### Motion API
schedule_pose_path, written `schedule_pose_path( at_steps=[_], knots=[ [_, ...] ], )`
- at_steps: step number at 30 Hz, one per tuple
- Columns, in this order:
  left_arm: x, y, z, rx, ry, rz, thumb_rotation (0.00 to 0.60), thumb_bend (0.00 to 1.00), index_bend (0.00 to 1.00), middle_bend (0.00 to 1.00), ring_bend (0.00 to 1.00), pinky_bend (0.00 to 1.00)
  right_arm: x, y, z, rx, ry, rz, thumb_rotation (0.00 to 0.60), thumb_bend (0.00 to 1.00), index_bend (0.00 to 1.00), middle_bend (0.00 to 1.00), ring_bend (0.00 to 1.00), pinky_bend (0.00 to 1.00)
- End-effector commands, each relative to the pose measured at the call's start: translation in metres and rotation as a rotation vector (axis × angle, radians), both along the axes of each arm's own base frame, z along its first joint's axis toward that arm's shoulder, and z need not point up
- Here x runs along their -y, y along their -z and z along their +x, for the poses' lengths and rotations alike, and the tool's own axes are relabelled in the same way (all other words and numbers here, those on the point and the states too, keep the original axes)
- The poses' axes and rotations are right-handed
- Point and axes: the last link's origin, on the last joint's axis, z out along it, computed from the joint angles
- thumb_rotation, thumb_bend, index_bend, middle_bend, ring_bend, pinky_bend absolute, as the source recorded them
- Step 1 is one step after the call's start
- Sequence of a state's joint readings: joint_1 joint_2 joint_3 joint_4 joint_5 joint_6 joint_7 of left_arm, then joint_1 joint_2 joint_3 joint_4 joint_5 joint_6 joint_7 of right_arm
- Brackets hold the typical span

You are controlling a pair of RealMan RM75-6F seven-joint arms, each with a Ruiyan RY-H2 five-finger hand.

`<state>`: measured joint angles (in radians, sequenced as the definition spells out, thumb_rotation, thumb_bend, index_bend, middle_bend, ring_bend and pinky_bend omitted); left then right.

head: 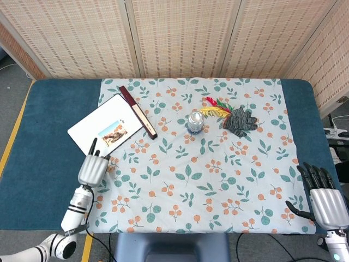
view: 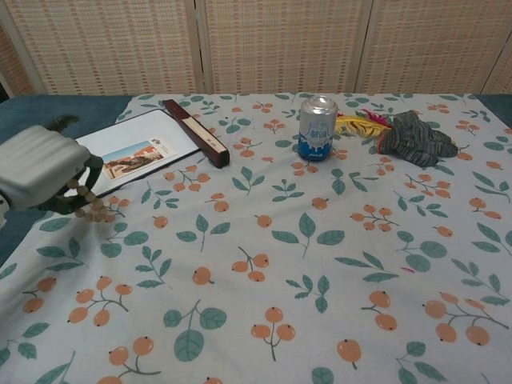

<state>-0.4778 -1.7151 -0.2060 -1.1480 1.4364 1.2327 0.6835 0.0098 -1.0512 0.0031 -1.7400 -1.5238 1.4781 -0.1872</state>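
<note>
Beads on a wooden string bracelet (view: pixel 90 204) are seen hanging from the left hand (view: pixel 38 168), which is curled around the loop, lifted a bit off the floral leaf-and-berry tablecloth (head: pixel 218 185). In the head view that hand (head: pixel 92 167) is found at about 8 o'clock on the cloth, just below the near corner of the white rectangular board with a small photo card on it (head: pixel 103 128); the bracelet itself is mostly hidden under the fingers there.

The right hand (head: pixel 322 199) is parked at roughly 4 o'clock, off the cloth's edge over the blue table (head: pixel 49 136). Its fingers are spread apart and nothing is held in it. It isn't caught by the chest view at all.

Other stuff on the table:
- a dark red folded fan (head: pixel 138 111) is laid along the board's right edge, around 10 to 11 o'clock
- a silver and blue drink can (view: pixel 318 128) is stood upright near the middle, slightly toward 12 o'clock
- a bunch of yellow and red feathers (head: pixel 214 107) is placed just beside the can at 1 o'clock
- a grey knitted glove (view: pixel 414 138) is laid touching the feathers, further out toward 2 o'clock

A woven folding screen (head: pixel 185 33) is set up behind the table.
</note>
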Motion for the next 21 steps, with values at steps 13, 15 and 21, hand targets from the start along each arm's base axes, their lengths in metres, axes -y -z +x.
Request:
schedule_pose_path(
  at_steps=[13, 15, 21],
  knots=[
    [-0.116, -0.137, -0.022, 1.019, -1.019, 0.021, 0.6, 0.81, 0.74, 0.8, 0.53, 0.14, 0.0, -0.003, 0.0, 0.023, -0.001, 0.011, 0.396, 0.17, 0.0, 0.0, 0.0, 0.0],
    [-0.114, -0.147, -0.017, 1.302, -1.074, -0.05, 0.599, 0.83, 0.72, 0.78, 0.52, 0.14, 0.0, -0.002, 0.0, 0.023, -0.002, 0.015, 0.396, 0.17, 0.0, 0.0, 0.0, 0.0],
    [-0.1, -0.163, 0.004, 1.962, -1.031, -0.245, 0.385, 0.9, 0.58, 0.66, 0.42, 0.08, 0.0, 0.001, 0.001, 0.018, -0.004, 0.025, 0.394, 0.17, 0.0, 0.0, 0.0, 0.0]
  ],
)
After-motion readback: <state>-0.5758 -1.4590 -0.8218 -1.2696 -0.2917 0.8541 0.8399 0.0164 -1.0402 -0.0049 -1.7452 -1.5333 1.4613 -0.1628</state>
